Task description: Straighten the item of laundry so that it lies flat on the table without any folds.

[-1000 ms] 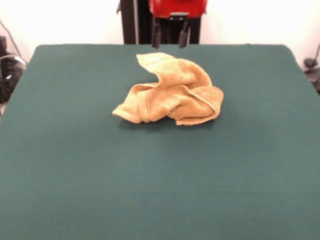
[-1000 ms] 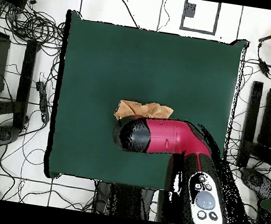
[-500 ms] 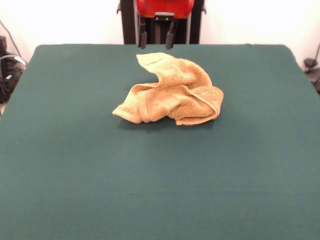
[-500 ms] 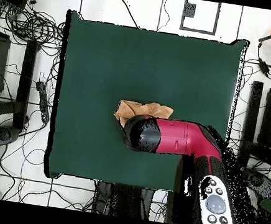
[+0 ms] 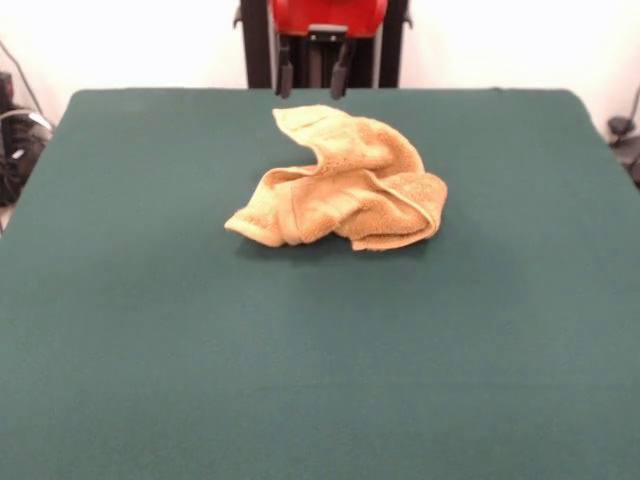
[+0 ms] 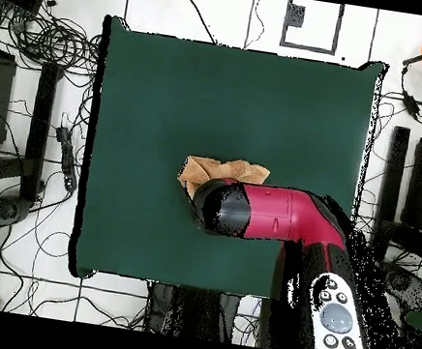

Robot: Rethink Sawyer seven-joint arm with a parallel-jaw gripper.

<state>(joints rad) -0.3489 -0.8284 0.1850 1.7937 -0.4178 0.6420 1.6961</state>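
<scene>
Near the middle of the table (image 5: 150, 330), a bit toward the far side in the front view, the towel (image 5: 345, 185) sits in a crumpled heap. It's golden-orange terry, bunched up with several thick folds. One flap rises up and curls over at the back, a rolled bit sticks out toward the left of the picture, and a hemmed edge loops around the right side. Definitely not flat, lots of layers stacked on each other.

Up at the top edge of the front view you can see the gripper (image 5: 313, 75), hanging under the red body of the arm (image 5: 328, 14). Its two dark fingers (image 5: 285, 78) point down with a clear gap between them, so it's spread apart and holding nothing. The tips sit above and behind the towel's back flap, not touching the cloth.

From the overhead view, the arm's red and black housing (image 6: 253, 211) stretches in from the lower right and covers part of the towel (image 6: 217, 171), so only a strip of orange cloth peeks out along its upper edge. The gripper itself is hidden under the arm there. The green table top (image 6: 236, 98) around the towel is much bigger than the towel, and cables (image 6: 41, 30) lie on the floor off to the sides of the table.
</scene>
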